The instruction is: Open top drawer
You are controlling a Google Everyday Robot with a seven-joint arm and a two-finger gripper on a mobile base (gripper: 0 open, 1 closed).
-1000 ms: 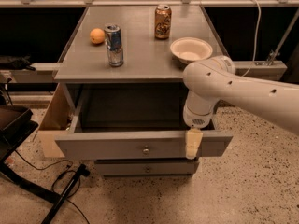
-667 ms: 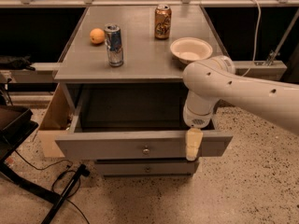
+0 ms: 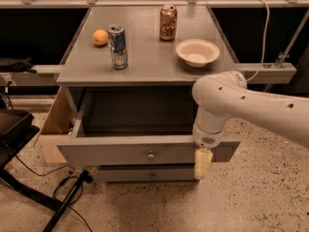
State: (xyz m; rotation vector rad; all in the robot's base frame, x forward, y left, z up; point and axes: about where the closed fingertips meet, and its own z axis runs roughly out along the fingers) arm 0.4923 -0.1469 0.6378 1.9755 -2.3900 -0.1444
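The top drawer (image 3: 116,151) is a wide grey drawer front with a small round metal knob (image 3: 151,155) at its centre. It stands pulled out from the grey cabinet, and its dark grey box interior (image 3: 137,112) shows behind it. My gripper (image 3: 203,163) hangs down from the white arm (image 3: 241,103), with its pale yellow tip in front of the right end of the drawer front, well right of the knob. A narrower grey drawer (image 3: 140,174) with its own knob sits shut below.
On the cabinet top (image 3: 145,62) stand a blue-silver can (image 3: 117,46), an orange (image 3: 100,36), a brown can (image 3: 168,22) and a white bowl (image 3: 197,52). A cardboard box (image 3: 54,124) stands left of the drawer. A black base (image 3: 14,134) and cables (image 3: 67,197) lie on the floor at left.
My gripper and arm have dropped a little lower in front of the drawer front. The drawer has not moved.
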